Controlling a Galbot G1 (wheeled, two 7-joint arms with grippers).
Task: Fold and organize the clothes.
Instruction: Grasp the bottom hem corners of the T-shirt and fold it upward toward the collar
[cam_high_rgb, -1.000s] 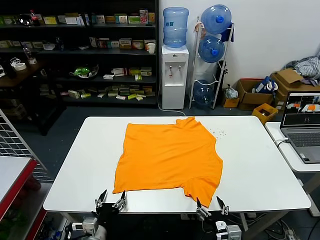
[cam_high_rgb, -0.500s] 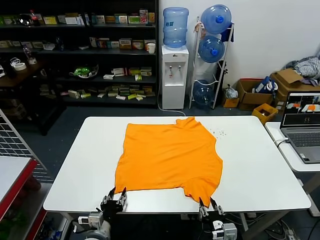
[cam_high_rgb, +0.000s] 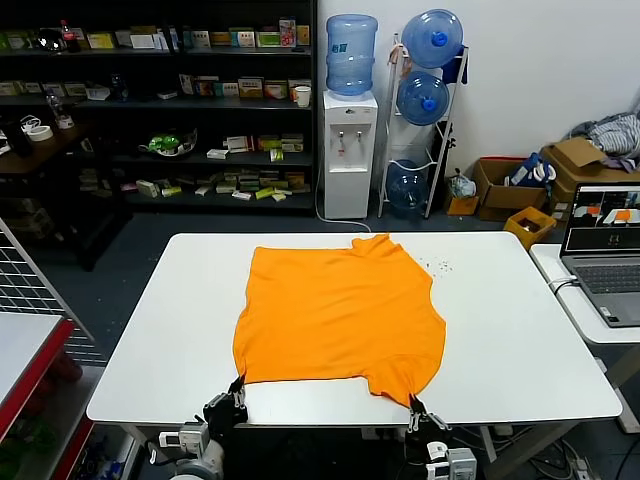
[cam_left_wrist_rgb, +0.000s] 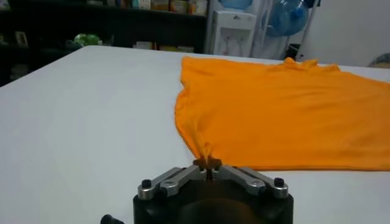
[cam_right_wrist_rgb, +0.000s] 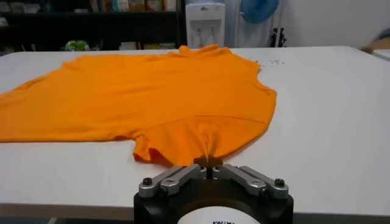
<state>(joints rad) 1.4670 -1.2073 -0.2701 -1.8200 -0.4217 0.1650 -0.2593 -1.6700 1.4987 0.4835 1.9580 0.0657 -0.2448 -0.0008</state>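
Observation:
The orange T-shirt (cam_high_rgb: 340, 310) lies spread flat on the white table (cam_high_rgb: 150, 330), plain side up, with no lettering showing. My left gripper (cam_high_rgb: 238, 388) is shut on the shirt's near left corner at the table's front edge; the left wrist view shows the fabric (cam_left_wrist_rgb: 274, 109) pinched into a small tuft at the gripper (cam_left_wrist_rgb: 208, 164). My right gripper (cam_high_rgb: 414, 402) is shut on the near right sleeve edge; the right wrist view shows the cloth (cam_right_wrist_rgb: 152, 97) bunched at the gripper (cam_right_wrist_rgb: 208, 162).
An open laptop (cam_high_rgb: 605, 250) sits on a side table at the right. A water dispenser (cam_high_rgb: 349, 150) and a bottle rack (cam_high_rgb: 428, 100) stand behind the table, with shelves (cam_high_rgb: 150, 100) at the back left. Cardboard boxes (cam_high_rgb: 505, 185) sit on the floor at the back right.
Both grippers closed on the shirt's near hem. The near edge of the shirt is now slightly pulled up.

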